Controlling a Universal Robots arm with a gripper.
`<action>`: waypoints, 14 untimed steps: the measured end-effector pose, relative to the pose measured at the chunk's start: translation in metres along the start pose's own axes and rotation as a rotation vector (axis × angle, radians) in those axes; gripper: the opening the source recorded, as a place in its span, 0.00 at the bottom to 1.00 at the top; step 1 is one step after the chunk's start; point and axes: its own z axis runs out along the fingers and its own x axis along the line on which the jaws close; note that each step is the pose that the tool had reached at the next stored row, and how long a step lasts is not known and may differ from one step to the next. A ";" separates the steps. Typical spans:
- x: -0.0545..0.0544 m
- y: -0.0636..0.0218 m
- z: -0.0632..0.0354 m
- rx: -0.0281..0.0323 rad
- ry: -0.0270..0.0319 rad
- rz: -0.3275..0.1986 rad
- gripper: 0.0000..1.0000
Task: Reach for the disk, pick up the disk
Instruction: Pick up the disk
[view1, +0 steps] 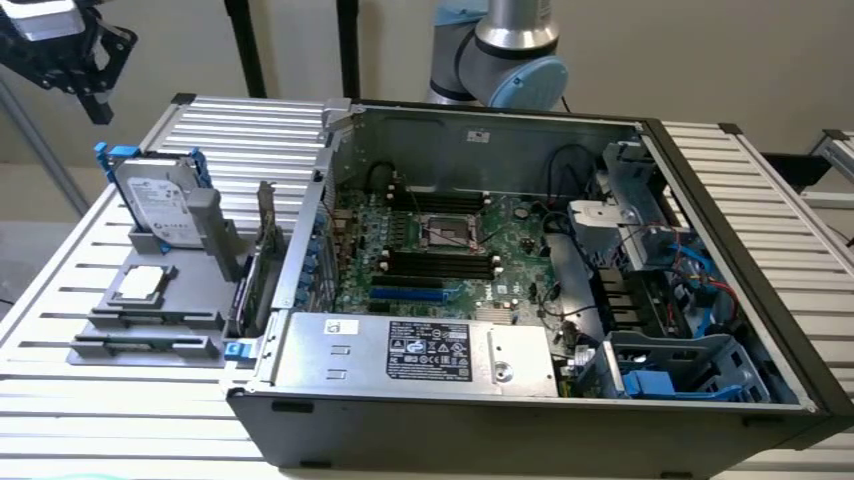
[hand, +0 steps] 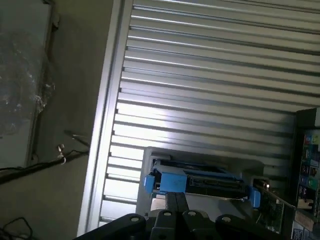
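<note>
High exterior and overhead wrist views share the disk (view1: 158, 200).

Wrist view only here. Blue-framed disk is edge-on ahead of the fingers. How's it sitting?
Observer: From the exterior view, the disk stands upright on its edge in a grey holder on the slatted table, white label facing the camera.
Operator: Gripper close to it?
Observer: No. The gripper hangs in the air well above the disk, toward the exterior view's left, touching nothing.
Operator: Anything next to the disk?
Observer: A small square processor chip lies flat on the same grey holder, just in front of the disk.
</note>
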 end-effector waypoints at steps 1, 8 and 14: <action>0.000 0.0000 0.0000 0.0000 0.0007 -0.019 0.11; 0.000 0.0000 0.0000 0.0000 0.0053 -0.145 0.11; 0.000 0.0000 0.0000 0.0001 0.0093 -0.254 0.11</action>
